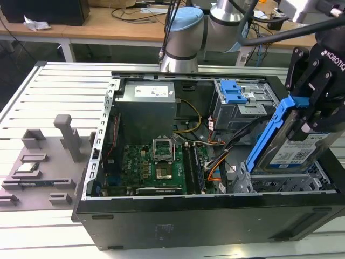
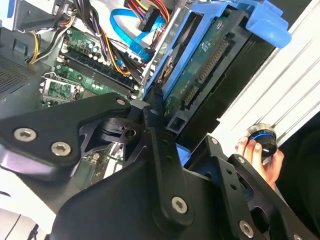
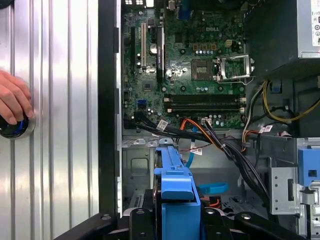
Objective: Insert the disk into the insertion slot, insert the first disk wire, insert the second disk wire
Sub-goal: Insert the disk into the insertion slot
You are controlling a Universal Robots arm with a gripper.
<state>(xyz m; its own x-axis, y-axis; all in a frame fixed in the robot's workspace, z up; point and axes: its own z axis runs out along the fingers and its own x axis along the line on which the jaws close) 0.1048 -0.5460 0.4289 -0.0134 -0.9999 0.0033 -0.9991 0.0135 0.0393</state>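
Note:
My gripper [image 1: 311,114] is shut on the disk [image 1: 294,141], a silver drive in a bright blue carrier. I hold it tilted on edge over the right end of the open computer case in the exterior view. The insertion slot [image 1: 243,181], a low perforated metal bay, lies just under the disk's lower end. In the second wrist view the disk's green underside [image 2: 202,62] shows beyond a black finger [image 2: 154,112]. The carrier's blue end [image 3: 175,172] shows in the first wrist view. A blue flat cable [image 2: 131,37] and a black plug on coloured wires [image 2: 148,20] lie loose beside the bay.
A taller grey cage with a blue clip [image 1: 235,91] stands behind the bay. The motherboard [image 1: 156,164] and power supply [image 1: 148,105] occupy the rest of the case. A person's hand [image 3: 12,100] rests on a blue-ringed knob [image 3: 12,127] on the ribbed metal table [image 1: 64,86]. Grey fixtures [image 1: 43,162] sit at the exterior view's left.

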